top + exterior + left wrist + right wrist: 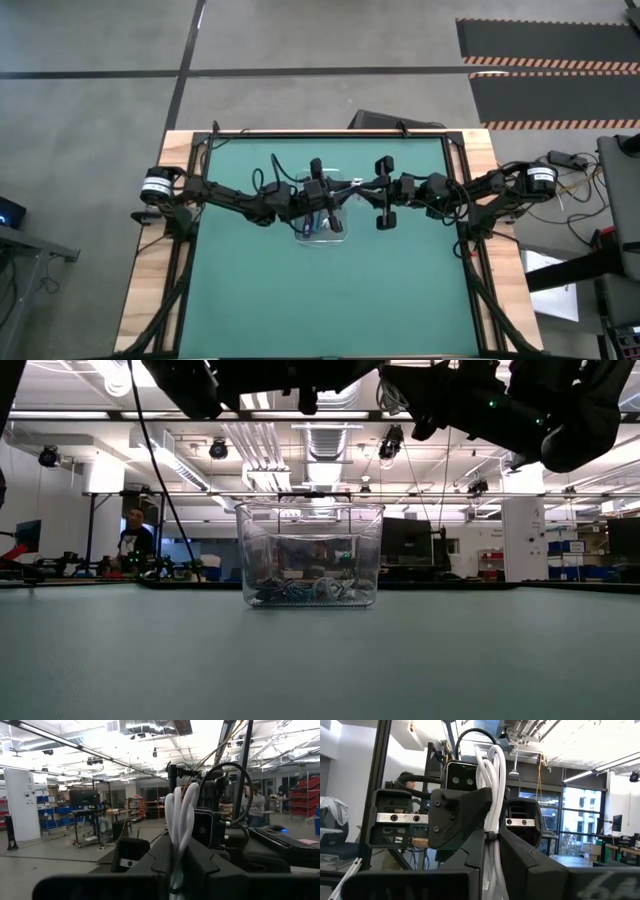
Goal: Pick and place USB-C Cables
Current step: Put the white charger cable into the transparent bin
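Observation:
A white USB-C cable bundle (pixel 350 184) is up in the air between my two grippers, above the clear tray (pixel 310 508) on the green mat. My left gripper (pixel 330 190) comes from the table's left and my right gripper (pixel 372 188) from its right. They face each other, and both are shut on this bundle. The looped white strands stand upright in the left wrist view (pixel 180 815) and in the right wrist view (pixel 492 785). Several other bundles (pixel 300 591), dark, teal and silvery, lie on the tray's floor. My left gripper (pixel 175 870) pinches the white bundle's lower part (pixel 176 857) between its two fingers, level from the table's left. The loops stand upright above the fingers, lifted clear of the tray. My right gripper (pixel 492 865) pinches the same white bundle at its tied lower part (pixel 491 840) between its two fingers, level from the table's right. The loops rise above the fingers. The left gripper's dark finger (pixel 460 815) sits close against the bundle on the far side.
The tray (pixel 322 228) sits just nearer than the two grippers, near the mat's middle. Green mat lies open on all sides of it. Wooden borders and black rails edge the table left and right. People and benches stand in the room beyond.

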